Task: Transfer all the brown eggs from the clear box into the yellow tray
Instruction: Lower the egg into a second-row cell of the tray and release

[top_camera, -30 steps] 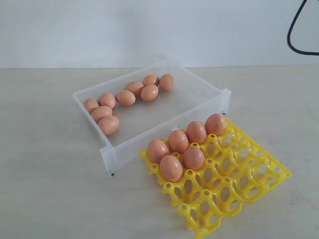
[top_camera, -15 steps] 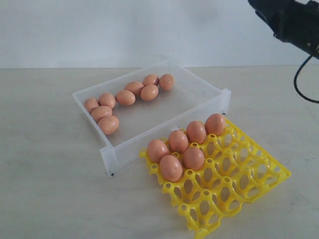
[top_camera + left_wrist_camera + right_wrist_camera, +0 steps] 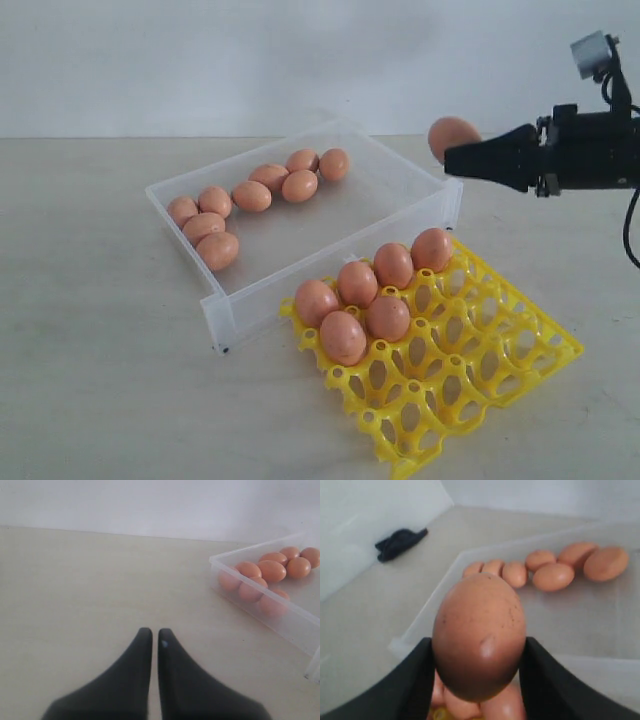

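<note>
Right, nearest to me the yellow tray (image 3: 500, 372) lies at about 5 o'clock on the bench (image 3: 100, 400), set on a diagonal. Six brown eggs (image 3: 343, 337) sit in the cups at its 10 o'clock end: four in the row next to the box and two in the row behind them. The other cups that I can see are open lattice.

Just past the tray, toward 10 o'clock, is the clear box (image 3: 300, 272). Its long wall runs just beside the tray, and I cannot tell whether they touch. The loose eggs (image 3: 252, 195) lie in a curved string along the box's 9 to 12 o'clock side.

Farther back, at about 2 o'clock, my right fingers (image 3: 547, 680) are clamped on the carried egg (image 3: 452, 136), one on each side, holding it up in the air. My right wrist camera shows tray eggs below it and the box beyond.

My left fingers (image 3: 135, 680) are pressed together with nothing between them. They hang over bare bench, with a corner of the box near.
</note>
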